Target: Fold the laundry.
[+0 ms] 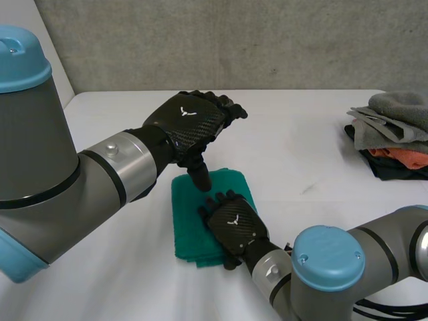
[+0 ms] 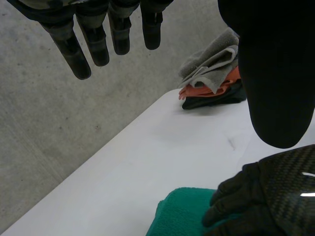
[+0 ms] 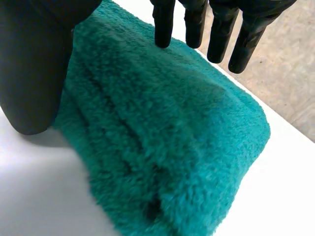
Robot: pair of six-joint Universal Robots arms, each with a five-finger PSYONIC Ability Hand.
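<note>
One green towel [image 1: 190, 227] lies in the middle of the bench [image 1: 301, 167]. From where I stand it looks folded already: a thick, squared-off packet, with several layers stacked at the edge seen in the right wrist view.

The right hand [image 1: 234, 224] rests across the near right part of the towel with its fingers straight and gripping nothing. I can't tell whether it is pressing down or only lying there. The left hand [image 1: 190, 120] hangs above the towel's far edge, fingers loose and empty and thumb pointing down toward the cloth. It is well clear of the cloth, even at that thumb tip.

I'd judge this piece finished, or in need of a last flattening at most. What remains is to move it aside and start on the rest. A pile of laundry [image 1: 394, 134] sits well apart, at the far right edge of the bench. It looks loosely heaped rather than neatly squared, so I take it as work waiting to be done, though I can't be sure.

By my count there are two hands, both open, one green towel and one pile. The pile shows grey cloth on top, orange beneath it and black at the bottom, so at least three pieces. The grey may be more than one, and I can't make out an exact number.
</note>
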